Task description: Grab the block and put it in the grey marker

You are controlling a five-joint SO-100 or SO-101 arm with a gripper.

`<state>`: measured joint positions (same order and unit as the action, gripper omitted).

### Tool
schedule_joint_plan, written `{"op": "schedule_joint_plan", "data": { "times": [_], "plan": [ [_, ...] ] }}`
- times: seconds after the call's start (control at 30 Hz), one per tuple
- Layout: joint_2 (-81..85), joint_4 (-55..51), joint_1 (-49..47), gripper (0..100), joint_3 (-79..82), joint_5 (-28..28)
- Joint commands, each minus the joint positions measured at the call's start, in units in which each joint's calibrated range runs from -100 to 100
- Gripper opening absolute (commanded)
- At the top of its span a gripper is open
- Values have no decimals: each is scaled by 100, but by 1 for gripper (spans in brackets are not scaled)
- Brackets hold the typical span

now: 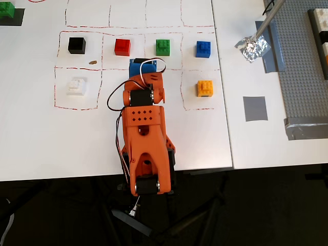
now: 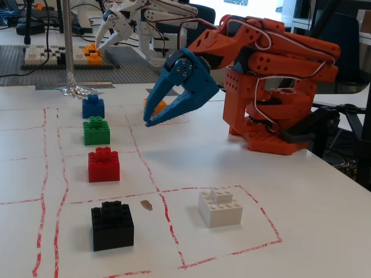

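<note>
Nothing of the task appears to have been carried out yet. The small white studded toy brick (image 2: 220, 207) is seen in the lower middle of the fixed view, resting on the white table (image 2: 324, 231) inside a red-outlined cell; in the overhead view it (image 1: 77, 86) lies at the left of the frame. The flat dark-grey square patch of tape (image 1: 254, 108) is found at the right of the overhead view, bare and well apart from the brick — it cannot be made out in the fixed view.

The blue two-finger gripper (image 2: 148, 117) of the folded orange arm (image 2: 272, 87) is held above the table in the upper middle of the fixed view, its jaws parted a little and nothing between them. It is pointed toward the row of coloured bricks, not the white one.

Everything is judged to remain: the reach to the brick, the grasp, the carry across the frame, and the release on the grey patch.
</note>
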<state>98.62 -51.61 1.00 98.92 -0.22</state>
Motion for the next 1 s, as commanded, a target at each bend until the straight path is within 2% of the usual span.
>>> {"op": "schedule_joint_plan", "data": {
  "times": [0.0,0.17,0.5,0.77,0.97],
  "plan": [
    [-52,-7,2,0,-109,-73],
    [-879,-390,-386,0,-1415,-322],
    [-3059,-1631,-2416,0,-4724,-938],
    [-4093,-1917,-4251,0,-5703,-1289],
    [-5162,-1876,-5186,2,-6120,-1460]
  ]
}}
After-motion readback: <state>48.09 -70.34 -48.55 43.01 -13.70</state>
